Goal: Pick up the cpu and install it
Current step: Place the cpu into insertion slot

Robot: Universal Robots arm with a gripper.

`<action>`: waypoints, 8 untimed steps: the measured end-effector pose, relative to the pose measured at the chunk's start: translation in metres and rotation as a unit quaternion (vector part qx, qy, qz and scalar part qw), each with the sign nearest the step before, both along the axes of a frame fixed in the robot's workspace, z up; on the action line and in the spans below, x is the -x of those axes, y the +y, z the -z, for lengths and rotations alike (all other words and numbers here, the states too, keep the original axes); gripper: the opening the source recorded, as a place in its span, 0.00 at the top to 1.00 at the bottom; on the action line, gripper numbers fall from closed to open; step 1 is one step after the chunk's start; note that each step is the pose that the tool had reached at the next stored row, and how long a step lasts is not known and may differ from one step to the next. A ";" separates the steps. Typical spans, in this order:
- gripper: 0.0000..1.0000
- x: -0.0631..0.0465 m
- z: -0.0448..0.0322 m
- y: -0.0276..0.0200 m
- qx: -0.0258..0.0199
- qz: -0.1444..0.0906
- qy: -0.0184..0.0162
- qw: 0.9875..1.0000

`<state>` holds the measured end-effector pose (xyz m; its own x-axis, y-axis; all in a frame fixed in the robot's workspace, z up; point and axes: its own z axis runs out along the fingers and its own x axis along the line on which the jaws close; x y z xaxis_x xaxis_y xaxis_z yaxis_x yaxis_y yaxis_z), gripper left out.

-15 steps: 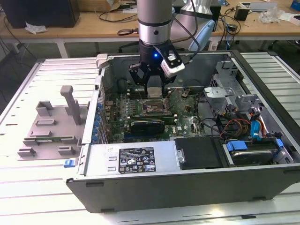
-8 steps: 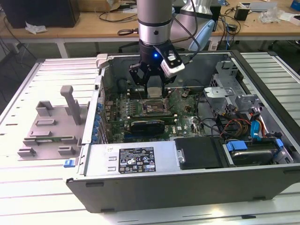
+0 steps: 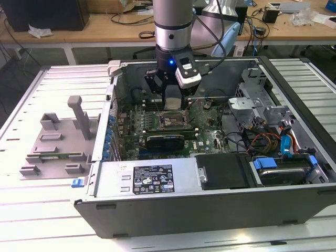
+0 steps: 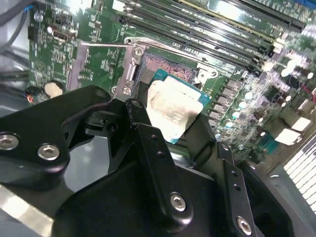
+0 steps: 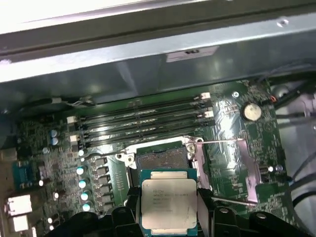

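1. One arm, one gripper [image 3: 170,102], reaching down into an open computer case [image 3: 210,202] that lies on its side on a slatted table [image 3: 31,220].
2. Gripper state: the black fingers [image 5: 132,210] are pinched on the cpu [image 5: 168,205], one on each of two opposite edges. The chip is carried flat, with its silver top facing up toward the wrist.
3. Cpu, location: in the gripper's hold inside the case, over the green motherboard [image 3: 210,139]. It is not seated. In the second wrist view the cpu [image 4: 175,109] hangs clear of the board, with a corner of its green edge showing past the finger.
4. Socket [image 5: 163,159]: a dark square well with its metal frame swung open and thin lever wires lying off to one side. Its contact field is bare.
5. Key relation: in the first wrist view what shows of the socket lies between the chip and the rows of memory slots [image 5: 143,118]. The chip covers more than half of the socket, so it is offset from the well on the side away from the slots.
6. Alignment: the chip's edges look roughly parallel to the socket frame. How high it stands above the well cannot be told.
7. Exterior view: the gripper hangs right over the socket [image 3: 172,121].
8. Other stock: a grey plastic fixture [image 3: 58,142] on the table at the exterior view's left, close beside the case.
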<state>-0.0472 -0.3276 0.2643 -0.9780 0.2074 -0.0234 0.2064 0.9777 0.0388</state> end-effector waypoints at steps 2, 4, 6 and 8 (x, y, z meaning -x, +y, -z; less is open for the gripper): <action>0.46 0.000 0.0001 0.0000 0.000 0.026 0.000 1.000; 0.46 0.000 0.0001 0.0000 0.000 0.046 0.000 0.999; 0.46 0.000 0.0002 0.0000 0.000 0.069 0.000 0.998; 0.46 0.000 0.0002 0.0000 0.000 0.085 0.000 0.996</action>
